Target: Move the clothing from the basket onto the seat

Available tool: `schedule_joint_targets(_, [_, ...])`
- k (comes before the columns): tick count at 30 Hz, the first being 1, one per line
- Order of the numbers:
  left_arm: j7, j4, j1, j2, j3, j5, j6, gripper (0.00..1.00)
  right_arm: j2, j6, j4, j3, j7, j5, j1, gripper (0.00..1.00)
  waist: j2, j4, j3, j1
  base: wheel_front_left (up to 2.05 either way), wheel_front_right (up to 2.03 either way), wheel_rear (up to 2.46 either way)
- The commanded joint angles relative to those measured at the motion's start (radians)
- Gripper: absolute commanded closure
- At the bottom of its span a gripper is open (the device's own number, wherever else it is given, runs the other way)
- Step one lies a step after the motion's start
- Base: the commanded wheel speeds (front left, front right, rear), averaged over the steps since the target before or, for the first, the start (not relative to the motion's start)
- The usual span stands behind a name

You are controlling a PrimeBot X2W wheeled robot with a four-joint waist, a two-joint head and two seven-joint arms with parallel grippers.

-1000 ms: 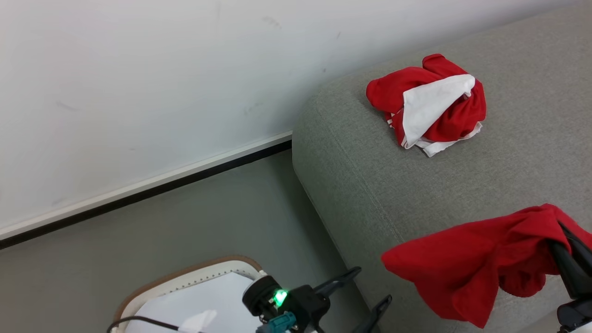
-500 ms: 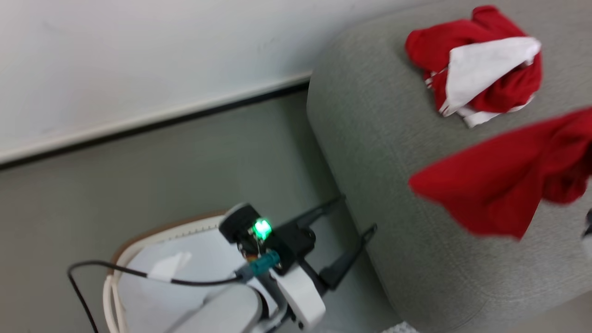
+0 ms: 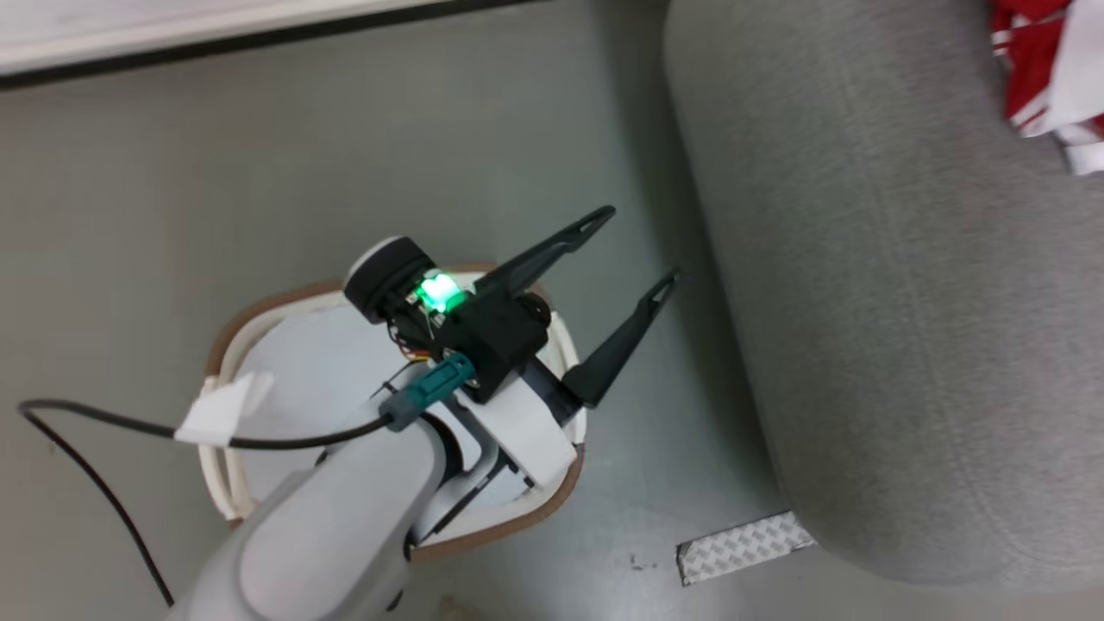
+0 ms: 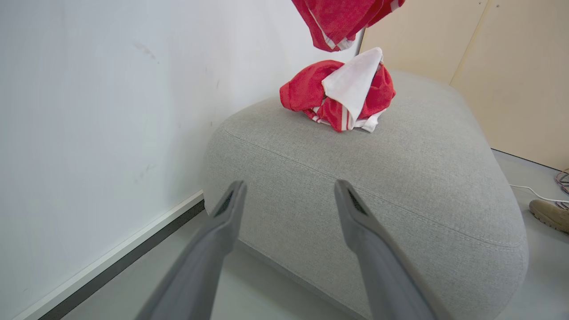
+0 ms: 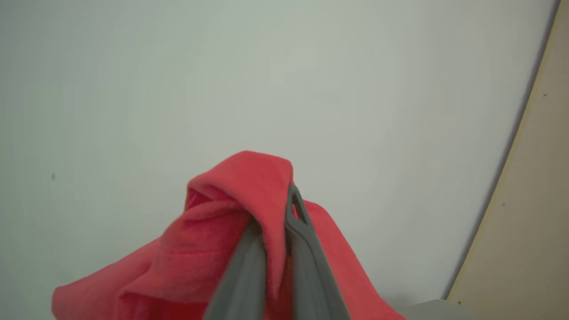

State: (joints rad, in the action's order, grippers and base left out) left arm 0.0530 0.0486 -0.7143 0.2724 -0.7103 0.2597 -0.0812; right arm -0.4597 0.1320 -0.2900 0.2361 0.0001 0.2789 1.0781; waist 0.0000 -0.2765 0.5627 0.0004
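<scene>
My left gripper (image 3: pixel 636 248) is open and holds nothing, hovering over the right rim of the basket (image 3: pixel 259 302). The basket is cream with a brown rim, and inside it lies a flat white sheet (image 3: pixel 302 362). To the right stands the grey seat (image 3: pixel 862 259). On it rests a red and white clothing bundle (image 4: pixel 342 98), cut by the head view's top right corner (image 3: pixel 1048 86). My right gripper (image 5: pixel 278 213) is shut on a red garment (image 5: pixel 222 249), which hangs above the seat in the left wrist view (image 4: pixel 342 22).
The basket stands on a grey floor (image 3: pixel 259 155) beside the seat. A white wall with a dark skirting (image 3: pixel 259 43) runs behind. A patterned white tape patch (image 3: pixel 742 548) lies by the seat's corner. A shoe (image 4: pixel 549 213) and a cable (image 4: pixel 533 193) are past the seat.
The head camera has swung down toward the basket, so the whole picture shifted. The red garment held by my right gripper has passed out of that view's right side.
</scene>
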Motion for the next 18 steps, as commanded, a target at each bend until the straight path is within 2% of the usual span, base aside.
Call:
schedule_joint_targets(1, [0.0, -0.01, -0.012, 0.013, 0.009, -0.004, 0.003, 0.0, -0.02, -0.003, -0.039, 0.021, 0.011, -0.032, 0.073, 1.0, 0.0, 0.05, 0.061, -0.0004, 0.0, 0.0, 0.0])
schedule_joint_targets(4, [-0.001, -0.018, -0.01, 0.021, 0.012, -0.002, 0.009, 0.0, -0.047, -0.003, -0.118, 0.07, 0.027, -0.083, 0.168, 1.0, 0.0, 0.072, 0.09, -0.0004, 0.0, 0.0, 0.0])
schedule_joint_targets(7, [-0.003, -0.034, -0.002, 0.025, 0.012, 0.0, 0.013, 0.0, -0.061, -0.003, -0.2, 0.117, 0.029, -0.132, 0.194, 1.0, 0.0, 0.093, 0.115, -0.0004, 0.0, 0.0, 0.0])
schedule_joint_targets(14, [-0.007, -0.052, 0.028, 0.048, 0.019, 0.007, 0.037, 0.0, 0.024, -0.003, -0.408, 0.214, -0.03, -0.194, 0.077, 1.0, 0.0, 0.102, 0.139, -0.0004, 0.0, 0.0, 0.0])
schedule_joint_targets(18, [-0.009, -0.057, 0.051, 0.059, 0.029, 0.015, 0.055, 0.0, 0.076, -0.003, -0.511, 0.219, -0.056, -0.214, 0.024, 1.0, 0.0, 0.096, 0.13, -0.0004, 0.0, 0.0, 0.0])
